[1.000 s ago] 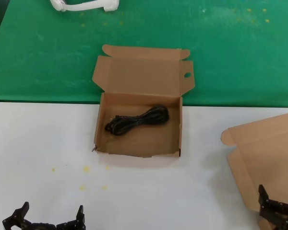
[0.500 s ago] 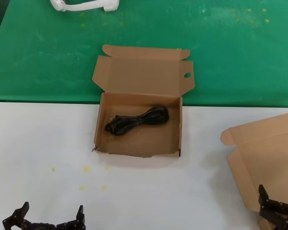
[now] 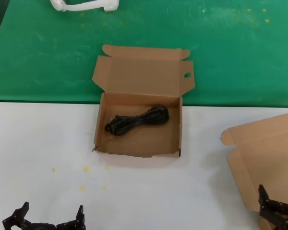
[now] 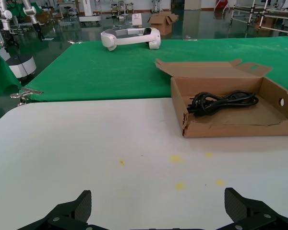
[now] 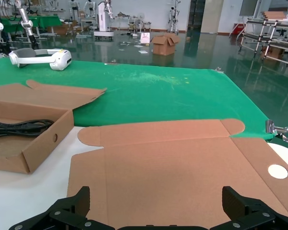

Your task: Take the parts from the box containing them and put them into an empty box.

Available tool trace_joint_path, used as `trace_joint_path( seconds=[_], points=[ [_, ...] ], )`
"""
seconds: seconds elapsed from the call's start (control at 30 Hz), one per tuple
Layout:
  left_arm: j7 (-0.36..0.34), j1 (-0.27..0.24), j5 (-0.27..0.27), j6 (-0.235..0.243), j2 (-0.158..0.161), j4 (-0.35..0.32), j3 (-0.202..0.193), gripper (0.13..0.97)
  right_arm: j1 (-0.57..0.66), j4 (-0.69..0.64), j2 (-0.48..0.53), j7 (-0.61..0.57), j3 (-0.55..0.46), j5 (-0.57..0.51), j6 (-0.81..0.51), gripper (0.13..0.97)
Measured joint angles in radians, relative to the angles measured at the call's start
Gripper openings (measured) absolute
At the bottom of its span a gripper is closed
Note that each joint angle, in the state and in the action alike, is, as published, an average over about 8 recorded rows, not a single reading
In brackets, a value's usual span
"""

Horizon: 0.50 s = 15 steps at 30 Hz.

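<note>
Head view: a limp, light cable (image 3: 137,120) lies inside the holed box (image 3: 138,144); pinch its bunched middle. Left gripper (image 3: 50,219) and right gripper (image 5: 153,206) gape wide, near of that box.

The work stands on a white table (image 3: 33,143) with some small yellow spots (image 3: 86,169) near its front. Behind it lies a green cloth (image 3: 230,52), and on this cloth rests a white headset (image 4: 129,37). A metal clamp (image 5: 278,128) holds the cloth at one corner. Beyond is a large hall with a shiny dark green floor (image 5: 201,48) that reflects the light. Far off on the floor stand an open carton (image 5: 164,44), metal racks (image 5: 269,24) and other machines, before a pale wall (image 5: 149,8).
</note>
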Motion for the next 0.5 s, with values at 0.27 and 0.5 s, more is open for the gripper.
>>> trace_joint_path(
  seconds=[0.27,0.5],
  points=[
    [0.000,0.000,0.000,0.000,0.000,0.000,0.000,0.966,0.000,0.000,0.000,0.000,0.000,0.000,0.000,0.966],
    [0.000,0.000,0.000,0.000,0.000,0.000,0.000,0.966,0.000,0.000,0.000,0.000,0.000,0.000,0.000,0.966]
  ],
)
